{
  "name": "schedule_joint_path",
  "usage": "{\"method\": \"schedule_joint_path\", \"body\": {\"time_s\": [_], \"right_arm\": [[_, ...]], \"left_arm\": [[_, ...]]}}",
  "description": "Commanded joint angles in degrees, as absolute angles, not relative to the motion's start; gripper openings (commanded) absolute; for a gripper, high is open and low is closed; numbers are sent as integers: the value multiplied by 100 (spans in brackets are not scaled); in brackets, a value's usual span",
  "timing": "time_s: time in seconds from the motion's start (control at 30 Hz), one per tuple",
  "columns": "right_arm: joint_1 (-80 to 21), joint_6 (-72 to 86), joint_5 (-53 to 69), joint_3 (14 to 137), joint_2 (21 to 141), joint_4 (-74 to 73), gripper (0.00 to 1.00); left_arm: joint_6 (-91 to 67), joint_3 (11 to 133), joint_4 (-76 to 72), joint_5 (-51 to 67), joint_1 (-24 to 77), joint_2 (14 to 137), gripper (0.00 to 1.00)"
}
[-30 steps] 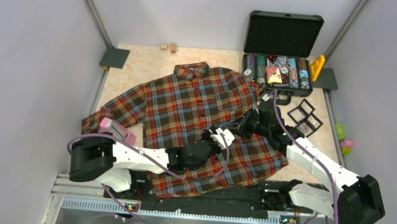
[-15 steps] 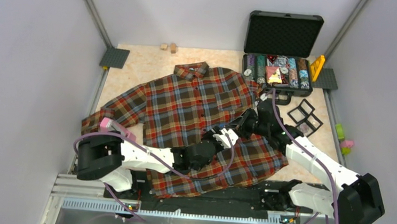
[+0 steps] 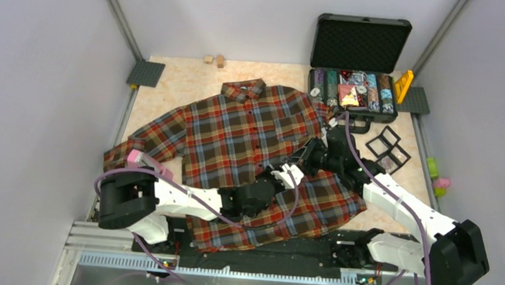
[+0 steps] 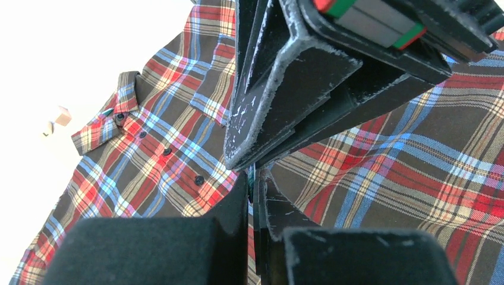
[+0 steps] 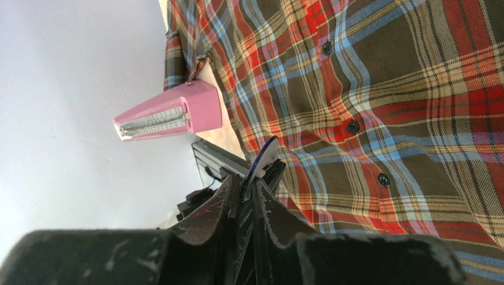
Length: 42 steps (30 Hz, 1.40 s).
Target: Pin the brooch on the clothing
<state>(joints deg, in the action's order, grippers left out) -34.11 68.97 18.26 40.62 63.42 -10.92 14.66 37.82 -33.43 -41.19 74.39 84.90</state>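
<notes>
Noted brooch (image 5: pixel 263 155) clamped edge-on in right jaws, above shirt (image 3: pixel 237 134) front near buttons (image 5: pixel 353 126). Found left jaws clenched tip-to-tip against them; could not tell whether on brooch. Judged brooch light, stiff, slippery: best gripped by rim. Judged shirt soft, prone to bunching.

Shirt (image 3: pixel 250 135) was plaid in 4 colours: red, brown, blue and yellow, with dark buttons (image 5: pixel 353 126). Brooch (image 5: pixel 262 159) looked blue with a pale edge. Block (image 5: pixel 169 113) was pink with a whitish striped face. Case (image 3: pixel 361 42) was black. Table (image 3: pixel 187 76) was beige, kinda marbled. Arms (image 3: pixel 181 198) were white and black.
</notes>
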Motion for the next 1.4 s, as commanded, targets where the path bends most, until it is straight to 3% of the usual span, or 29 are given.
{"method": "schedule_joint_path", "body": {"time_s": [0.0,0.07,0.13,0.3,0.47,0.57,0.67,0.77,0.93,1.0,1.37], "right_arm": [[-3489,6564,1952,4341,6315,-909,24],[-3485,6400,1741,4445,6257,-1090,44],[-3430,6239,1587,4517,6165,-1186,52],[-3011,5848,1433,4442,5819,-1136,57],[-2624,4884,2133,3944,5331,-111,62],[-2584,4041,3171,3965,5184,485,63],[-2586,3330,4239,4328,5272,126,62],[-2595,3045,4846,4464,5321,-174,62],[-2694,4254,5222,3522,5124,1767,63],[-2840,4724,5280,3224,5171,2554,57],[-3419,5481,4829,2968,5580,4061,44]], "left_arm": [[1057,3735,-3669,-3983,7369,8230,0],[788,3630,-3511,-3819,7321,8060,0],[460,3503,-3326,-3562,7254,7813,0],[-514,3173,-2645,-2720,6914,7158,0],[-1687,3062,-1842,-538,6001,6436,0],[-2053,3097,-1387,676,5632,6076,0],[-2524,3185,-1138,2029,5157,5854,0],[-3017,3127,-1228,2620,4880,5587,0],[-3701,2817,-2000,2392,4750,5058,0],[-3905,2735,-2236,2191,4735,4902,0],[-4459,2311,-3214,1806,4731,4423,0]]}}
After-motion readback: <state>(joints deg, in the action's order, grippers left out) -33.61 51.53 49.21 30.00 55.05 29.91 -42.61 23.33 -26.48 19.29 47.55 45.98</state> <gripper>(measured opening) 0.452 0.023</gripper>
